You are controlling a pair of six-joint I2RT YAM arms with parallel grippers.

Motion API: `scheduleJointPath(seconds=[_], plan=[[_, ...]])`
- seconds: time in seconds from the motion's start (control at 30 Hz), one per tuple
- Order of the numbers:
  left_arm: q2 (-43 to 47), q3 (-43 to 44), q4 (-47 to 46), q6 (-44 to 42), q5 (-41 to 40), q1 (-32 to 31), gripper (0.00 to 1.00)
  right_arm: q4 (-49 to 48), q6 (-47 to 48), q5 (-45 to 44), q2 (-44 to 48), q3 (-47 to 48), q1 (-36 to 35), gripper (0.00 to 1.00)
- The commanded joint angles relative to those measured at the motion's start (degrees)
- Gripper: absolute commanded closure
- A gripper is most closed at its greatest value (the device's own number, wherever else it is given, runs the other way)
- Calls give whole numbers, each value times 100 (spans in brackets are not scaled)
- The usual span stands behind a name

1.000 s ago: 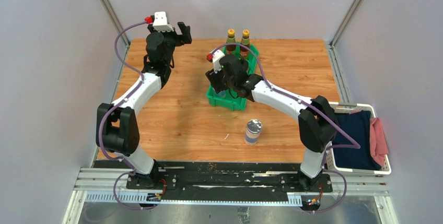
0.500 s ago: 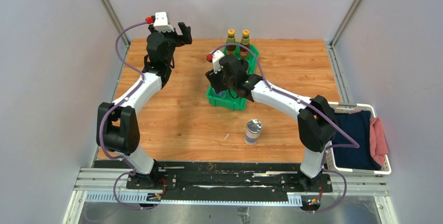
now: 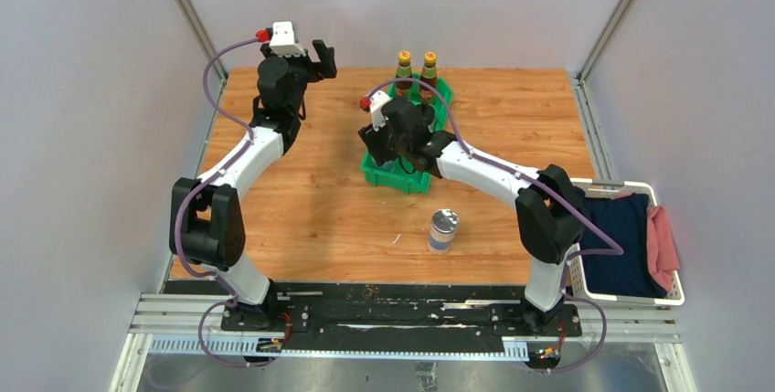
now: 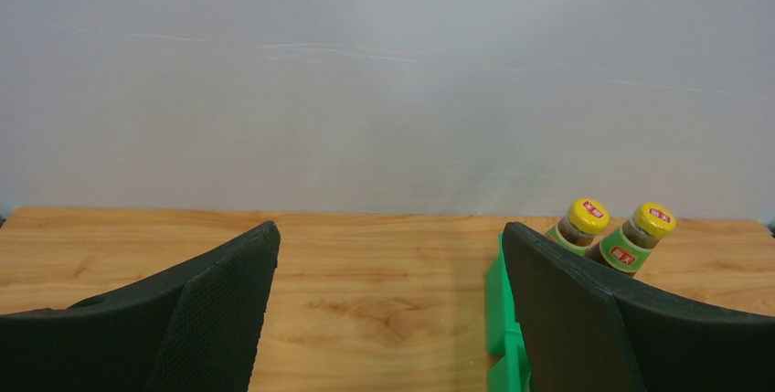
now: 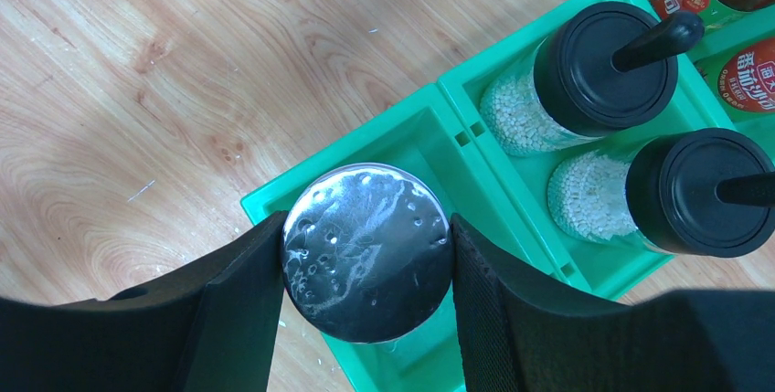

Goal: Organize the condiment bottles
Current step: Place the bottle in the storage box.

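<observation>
My right gripper (image 5: 366, 255) is shut on a silver-lidded jar (image 5: 367, 250) and holds it over the near compartment of the green bin (image 5: 411, 136). Two black-capped shakers (image 5: 603, 68) lie in the middle compartment. Two brown sauce bottles with yellow caps (image 3: 417, 70) stand in the far compartment; they also show in the left wrist view (image 4: 585, 218). A second silver-lidded, blue-labelled jar (image 3: 443, 230) stands alone on the table near the front. My left gripper (image 4: 388, 310) is open and empty, raised at the far left of the table (image 3: 315, 58).
A white basket (image 3: 672, 296) with dark blue and pink cloths sits off the table's right edge. Grey walls close in the back and sides. Bare wood table (image 3: 302, 209) lies left of and in front of the bin.
My right gripper with the jar has hardly moved over the bin. The left arm is nearly still.
</observation>
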State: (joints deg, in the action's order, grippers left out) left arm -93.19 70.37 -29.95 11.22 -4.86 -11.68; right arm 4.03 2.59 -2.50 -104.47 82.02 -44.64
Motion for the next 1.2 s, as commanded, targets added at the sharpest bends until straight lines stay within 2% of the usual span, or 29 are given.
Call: scheduleJointPath(seconds=[0.0,1.17], plan=[[-65,-58,-188,64,55,43,5,-317,-21,67,5,102,11,100],[-159,-58,-191,95,144,43,7,-353,-32,162,-152,105,245,100]])
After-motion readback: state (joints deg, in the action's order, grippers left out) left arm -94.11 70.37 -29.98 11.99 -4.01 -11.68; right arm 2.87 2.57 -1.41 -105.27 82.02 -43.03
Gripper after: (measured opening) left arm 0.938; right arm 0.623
